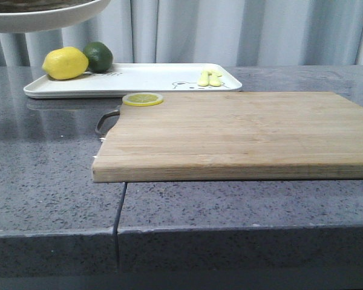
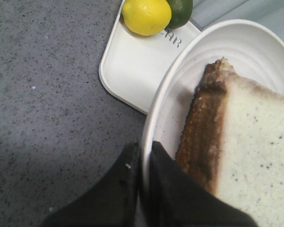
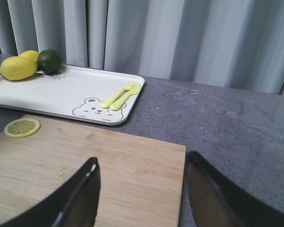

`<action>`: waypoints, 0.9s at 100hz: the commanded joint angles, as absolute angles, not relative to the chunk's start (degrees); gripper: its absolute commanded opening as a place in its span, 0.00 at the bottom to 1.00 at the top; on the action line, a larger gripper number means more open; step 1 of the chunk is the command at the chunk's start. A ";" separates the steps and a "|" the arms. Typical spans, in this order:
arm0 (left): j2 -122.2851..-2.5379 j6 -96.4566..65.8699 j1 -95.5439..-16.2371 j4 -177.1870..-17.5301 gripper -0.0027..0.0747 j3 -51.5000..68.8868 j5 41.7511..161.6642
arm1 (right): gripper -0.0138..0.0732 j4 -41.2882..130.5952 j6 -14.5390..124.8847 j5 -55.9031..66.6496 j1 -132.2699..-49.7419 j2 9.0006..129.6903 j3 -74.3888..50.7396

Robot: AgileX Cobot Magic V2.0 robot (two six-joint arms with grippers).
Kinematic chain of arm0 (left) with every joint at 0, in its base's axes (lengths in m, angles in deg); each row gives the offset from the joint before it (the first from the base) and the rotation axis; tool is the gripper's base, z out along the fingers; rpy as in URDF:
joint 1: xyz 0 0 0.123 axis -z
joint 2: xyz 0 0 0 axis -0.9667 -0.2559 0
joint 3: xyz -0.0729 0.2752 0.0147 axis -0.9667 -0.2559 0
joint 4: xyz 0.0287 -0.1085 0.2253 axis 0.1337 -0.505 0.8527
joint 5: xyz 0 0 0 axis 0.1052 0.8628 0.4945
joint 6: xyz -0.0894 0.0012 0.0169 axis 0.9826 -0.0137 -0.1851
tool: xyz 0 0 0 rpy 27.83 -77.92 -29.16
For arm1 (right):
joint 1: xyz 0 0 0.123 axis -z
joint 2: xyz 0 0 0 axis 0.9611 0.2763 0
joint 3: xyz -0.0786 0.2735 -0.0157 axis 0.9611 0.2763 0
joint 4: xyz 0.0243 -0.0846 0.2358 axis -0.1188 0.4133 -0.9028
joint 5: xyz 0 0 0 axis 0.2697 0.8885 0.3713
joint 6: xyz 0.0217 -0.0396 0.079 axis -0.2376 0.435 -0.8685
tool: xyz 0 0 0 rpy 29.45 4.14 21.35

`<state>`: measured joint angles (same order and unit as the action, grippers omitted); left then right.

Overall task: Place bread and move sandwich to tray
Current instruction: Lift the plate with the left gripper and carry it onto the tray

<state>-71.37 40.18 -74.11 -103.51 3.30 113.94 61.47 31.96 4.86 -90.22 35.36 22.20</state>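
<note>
My left gripper [image 2: 143, 156] is shut on the rim of the round white plate [image 2: 180, 61], one finger inside and one outside. On the plate lies the sandwich, showing only its top, a thick pale slice of bread [image 2: 255, 142] with a dark brown crust; no egg shows. The plate [image 1: 42, 18] hangs high at the far left, above the left end of the white tray [image 1: 157, 78]. In the right wrist view my right gripper [image 3: 142, 184] is open over the right end of the wooden board [image 3: 61, 170], with nothing between its fingers. The bear drawing marks the tray [image 3: 61, 92].
Two lemons [image 1: 65, 63] and an avocado [image 1: 98, 55] sit on the tray's left end, and a yellow fork and knife [image 1: 209, 78] on its right. A lemon slice [image 1: 143, 99] lies on the far left corner of the wooden board [image 1: 242, 133]. Grey curtains hang behind the counter.
</note>
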 commanded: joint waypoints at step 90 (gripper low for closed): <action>-116.07 26.83 -73.88 -121.18 0.01 56.74 131.13 | 0.64 61.95 32.24 0.09 -89.92 35.43 20.56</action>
